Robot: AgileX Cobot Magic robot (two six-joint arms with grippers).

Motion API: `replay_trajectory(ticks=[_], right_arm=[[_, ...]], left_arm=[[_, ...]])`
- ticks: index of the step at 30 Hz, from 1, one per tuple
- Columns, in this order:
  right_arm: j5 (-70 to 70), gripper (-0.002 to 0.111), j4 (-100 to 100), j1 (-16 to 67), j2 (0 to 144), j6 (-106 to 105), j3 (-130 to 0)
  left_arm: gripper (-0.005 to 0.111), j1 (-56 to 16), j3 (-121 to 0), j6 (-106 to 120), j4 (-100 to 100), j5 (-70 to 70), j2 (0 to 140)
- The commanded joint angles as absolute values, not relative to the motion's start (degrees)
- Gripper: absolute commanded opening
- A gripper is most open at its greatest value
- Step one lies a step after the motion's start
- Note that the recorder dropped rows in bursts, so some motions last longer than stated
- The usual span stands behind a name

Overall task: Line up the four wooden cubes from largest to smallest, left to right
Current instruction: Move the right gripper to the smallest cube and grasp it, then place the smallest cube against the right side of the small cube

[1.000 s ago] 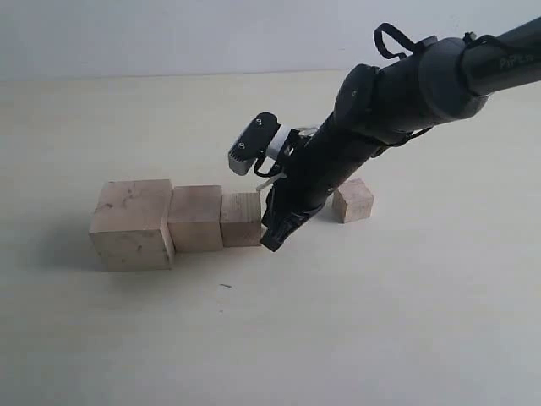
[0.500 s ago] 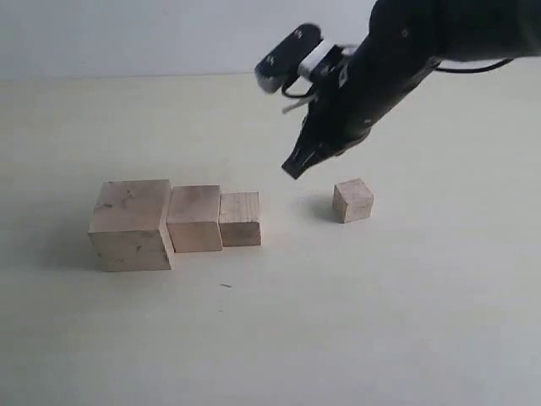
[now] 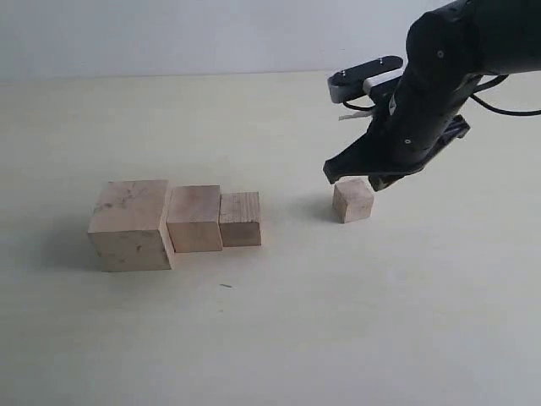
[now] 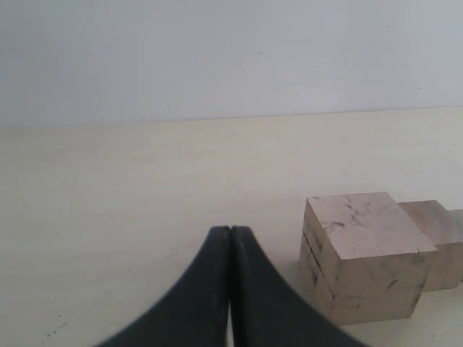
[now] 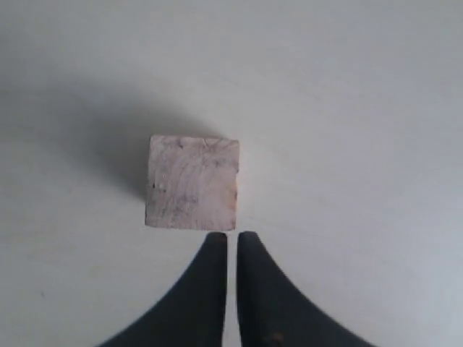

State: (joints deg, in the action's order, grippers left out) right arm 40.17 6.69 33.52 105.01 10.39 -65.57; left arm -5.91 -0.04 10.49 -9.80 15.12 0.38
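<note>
Jaws all but together, the right gripper [image 5: 231,249] hung near the smallest cube [image 3: 352,200], the only one apart from the sorted row of three [image 3: 194,218] and presumably next to go.

A lab-like test bench: bare pale tabletop [image 3: 270,338], blank white wall [image 3: 169,34]

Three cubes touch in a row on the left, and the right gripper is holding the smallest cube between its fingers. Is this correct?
Not quite. The right gripper does not hold the smallest cube: its fingers are almost closed on nothing, and the cube sits free just beyond their tips, as the right wrist view shows. The three other cubes do touch in a row.
</note>
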Motion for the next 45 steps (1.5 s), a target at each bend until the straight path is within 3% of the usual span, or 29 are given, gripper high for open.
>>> replay_trajectory(ticks=[1, 7, 16, 19, 27, 31, 38, 45], right_arm=[[37.94, 0.026, 6.66, 33.93, 104.94, 16.21, -65.53], [36.10, 0.064, 6.15, 33.93, 105.16, 16.31, -65.53], [30.75, 0.067, 0.00, 33.93, 111.43, 12.01, -65.53], [29.62, 0.058, -2.96, 33.93, 112.63, 6.63, -65.53], [33.72, 0.001, 0.00, 33.93, 108.79, 5.92, -67.58], [34.49, 0.000, -2.82, 33.93, 103.32, -10.12, -69.08], [44.74, 0.000, -31.14, 33.93, 103.16, -74.15, -69.08], [45.13, 0.000, -34.86, 33.93, 110.24, -81.11, -69.08]], left_arm=[[0.000, -5.82, 0.00, 10.32, -10.30, 14.94, 0.00], [0.000, -5.82, 0.00, 10.32, -10.30, 14.94, 0.00], [0.000, -5.82, 0.00, 10.32, -10.30, 14.94, 0.00], [0.000, -5.82, 0.00, 10.32, -10.30, 14.94, 0.00], [0.000, -5.82, 0.00, 10.32, -10.30, 14.94, 0.00], [0.000, -5.82, 0.00, 10.32, -10.30, 14.94, 0.00], [0.000, -5.82, 0.00, 10.32, -10.30, 14.94, 0.00], [0.000, -5.82, 0.00, 10.32, -10.30, 14.94, 0.00]])
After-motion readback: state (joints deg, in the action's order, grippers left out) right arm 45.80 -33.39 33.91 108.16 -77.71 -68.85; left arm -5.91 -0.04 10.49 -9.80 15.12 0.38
